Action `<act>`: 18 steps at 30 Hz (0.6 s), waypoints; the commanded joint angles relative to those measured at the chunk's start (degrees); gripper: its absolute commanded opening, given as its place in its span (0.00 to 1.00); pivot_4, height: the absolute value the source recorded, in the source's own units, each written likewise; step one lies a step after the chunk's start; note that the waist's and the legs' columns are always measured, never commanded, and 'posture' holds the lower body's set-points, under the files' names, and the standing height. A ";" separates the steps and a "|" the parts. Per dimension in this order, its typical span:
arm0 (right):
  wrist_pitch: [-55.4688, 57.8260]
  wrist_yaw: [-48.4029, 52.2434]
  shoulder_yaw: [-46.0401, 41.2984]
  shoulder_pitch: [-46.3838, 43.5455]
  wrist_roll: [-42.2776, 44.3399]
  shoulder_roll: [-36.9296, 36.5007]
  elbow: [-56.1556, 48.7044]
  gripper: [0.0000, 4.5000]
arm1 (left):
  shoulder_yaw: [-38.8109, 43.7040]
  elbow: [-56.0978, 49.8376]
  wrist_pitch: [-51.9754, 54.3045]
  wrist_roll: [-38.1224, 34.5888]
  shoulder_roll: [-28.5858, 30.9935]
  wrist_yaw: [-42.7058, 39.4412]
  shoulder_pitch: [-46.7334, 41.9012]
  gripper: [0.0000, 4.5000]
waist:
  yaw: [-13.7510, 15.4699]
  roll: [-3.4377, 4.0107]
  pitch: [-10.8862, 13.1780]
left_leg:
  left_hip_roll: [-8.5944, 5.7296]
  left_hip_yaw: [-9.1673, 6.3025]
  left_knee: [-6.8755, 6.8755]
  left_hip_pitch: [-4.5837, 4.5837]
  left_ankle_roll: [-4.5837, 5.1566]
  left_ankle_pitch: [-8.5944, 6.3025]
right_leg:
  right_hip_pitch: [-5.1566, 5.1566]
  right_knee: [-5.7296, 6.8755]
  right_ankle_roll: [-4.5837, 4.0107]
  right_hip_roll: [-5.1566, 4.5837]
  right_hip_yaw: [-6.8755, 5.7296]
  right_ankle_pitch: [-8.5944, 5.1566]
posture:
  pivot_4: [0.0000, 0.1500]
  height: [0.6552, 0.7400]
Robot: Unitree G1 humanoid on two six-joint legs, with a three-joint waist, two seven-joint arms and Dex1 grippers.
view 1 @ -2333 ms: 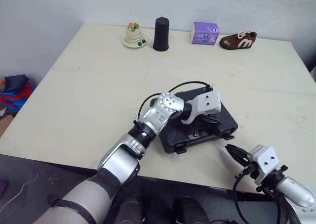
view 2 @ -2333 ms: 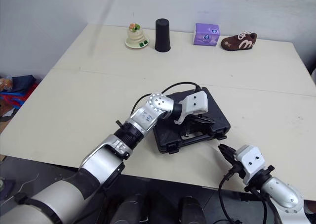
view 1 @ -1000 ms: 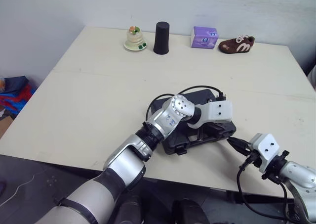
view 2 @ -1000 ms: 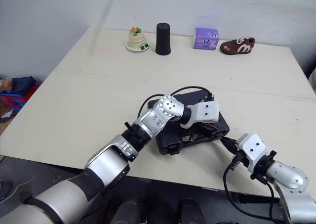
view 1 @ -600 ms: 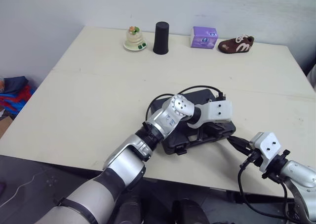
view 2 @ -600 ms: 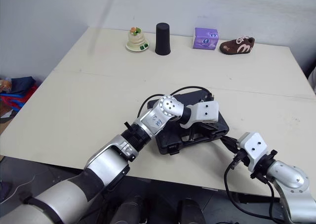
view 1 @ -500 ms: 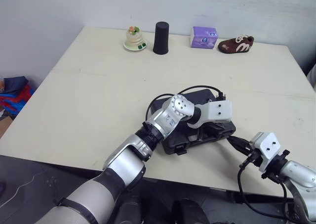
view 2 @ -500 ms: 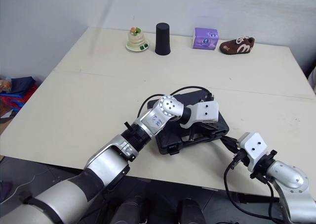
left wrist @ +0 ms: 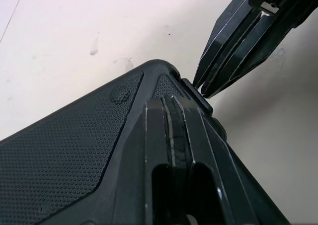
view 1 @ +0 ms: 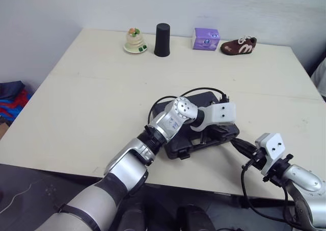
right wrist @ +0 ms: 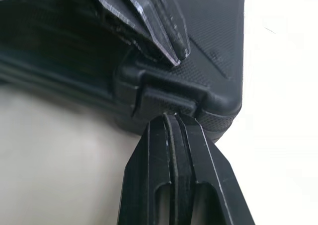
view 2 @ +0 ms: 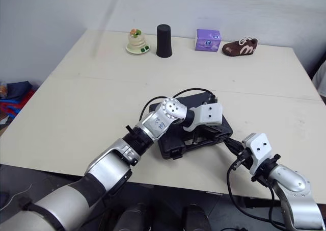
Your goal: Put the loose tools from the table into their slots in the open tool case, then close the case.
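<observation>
Table: pale beige top (view 1: 76, 98) against a plain wall, with a little figurine (view 1: 135, 40), black cup (view 1: 162, 39), purple box (view 1: 205, 38) and brown shoe (view 1: 239, 45) lined up along the far edge, well apart from the action.
Tool case: black tool case (left wrist: 74, 150) lies flat near the front edge on the robot's right side with its lid down. Its long axis runs roughly left-to-right, skewed a bit.
Left gripper: left gripper (left wrist: 169, 103) reaches across and lies on top of the lid. Its two fingers are pressed together with nothing between them, and the tips are right by the latch corner.
Right gripper: right gripper (right wrist: 171, 118) comes in low from the table's front edge. Its fingers are also pinched together and empty, acting as one pointed tip.
Latch: small tab (right wrist: 166, 103) on the case's front wall, dead ahead of the right tip — touching or just about, hard to call.
Key relation: the latch is straight in front of the right jaws and below the left ones, so the right arm is the nearer one to snap it while the left looks placed to hold the lid down.
Where it's at: my guess is tools are in and only the latching is left.
Watch out: if the push isn't square, the tip could skid off the tab — or shove the whole case sideways.
</observation>
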 commanded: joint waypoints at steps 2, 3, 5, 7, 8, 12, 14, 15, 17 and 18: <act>0.05 0.46 -0.14 -2.52 0.52 -1.85 -3.10 0.01 | -5.28 6.98 5.01 5.65 1.70 -0.49 4.53 0.00 | -0.13 -0.05 -0.05 | 0.02 0.00 -0.04 0.04 0.00 -0.02 | 0.02 -0.02 -0.01 0.02 0.00 0.00 | 1.00 0.93; 0.89 0.31 0.07 -2.47 0.71 -1.84 -3.08 0.01 | -5.20 6.74 5.21 5.56 1.68 -0.44 4.55 0.00 | -0.15 -0.08 -0.07 | 0.05 0.01 -0.06 0.07 -0.02 -0.03 | 0.04 -0.04 -0.02 0.04 0.00 -0.01 | 1.00 0.93; 1.18 0.59 0.66 -2.32 0.31 -2.00 -3.02 0.01 | -4.97 6.36 5.48 5.32 1.67 -0.39 4.55 0.00 | -0.03 -0.09 -0.23 | 0.07 0.02 -0.08 0.13 -0.06 -0.06 | 0.07 -0.07 -0.04 0.05 0.00 -0.02 | 1.00 0.93; 1.19 0.76 0.96 -2.15 0.09 -1.99 -2.99 0.01 | -4.67 6.20 5.45 5.15 1.65 -0.19 4.51 0.00 | 0.06 -0.13 -0.39 | 0.07 0.01 -0.17 0.13 -0.06 -0.06 | 0.07 -0.16 -0.05 0.05 0.00 -0.02 | 1.00 0.93; 0.90 1.03 0.96 -1.54 -0.21 -2.25 -3.22 0.01 | -3.93 5.54 4.63 4.48 1.71 -0.20 4.43 0.00 | 0.04 -0.13 -0.42 | 0.07 0.01 -0.19 0.13 -0.07 -0.07 | 0.07 -0.18 -0.05 0.05 0.00 -0.02 | 1.00 0.93; -0.76 3.16 -2.52 3.61 0.90 -3.26 -5.40 0.01 | 2.11 -0.82 1.17 -1.44 2.11 -1.46 3.59 0.00 | 0.15 0.01 -0.43 | 0.07 0.03 -0.23 0.12 -0.06 -0.08 | 0.06 -0.24 -0.05 0.05 0.01 -0.02 | 1.00 0.93; -1.51 4.33 -4.93 6.46 2.46 -3.53 -6.99 0.01 | 5.39 -5.80 -0.64 -5.03 2.77 -3.32 3.64 0.00 | 0.38 0.29 -0.24 | 0.06 0.03 -0.34 0.01 -0.06 -0.06 | -0.10 -0.25 -0.08 0.05 0.01 -0.03 | 1.00 0.93; -1.69 4.53 -5.65 7.35 2.88 -3.51 -7.61 0.01 | 6.86 -8.21 -1.08 -6.96 3.08 -4.34 3.95 0.00 | 0.26 0.51 -0.10 | 0.06 0.03 -0.36 -0.11 -0.08 -0.02 | -0.21 -0.25 -0.08 0.06 -0.01 -0.04 | 1.00 0.93; -1.53 5.92 -6.92 9.81 4.32 -3.73 -9.25 0.01 | 10.19 -14.50 -4.49 -12.28 4.57 -8.16 5.23 0.00 | 0.07 0.88 0.14 | 0.01 0.10 -0.34 -0.39 -0.21 0.14 | -0.52 -0.19 -0.06 0.06 0.00 -0.02 | 1.00 0.93; -1.29 6.66 -7.11 10.97 4.57 -4.08 -9.99 0.01 | 11.36 -17.23 -4.58 -14.38 5.68 -10.06 5.91 0.00 | 0.17 0.94 0.17 | 0.00 0.13 -0.36 -0.50 -0.42 0.28 | -0.65 -0.13 -0.05 0.07 0.01 -0.02 | 1.00 0.93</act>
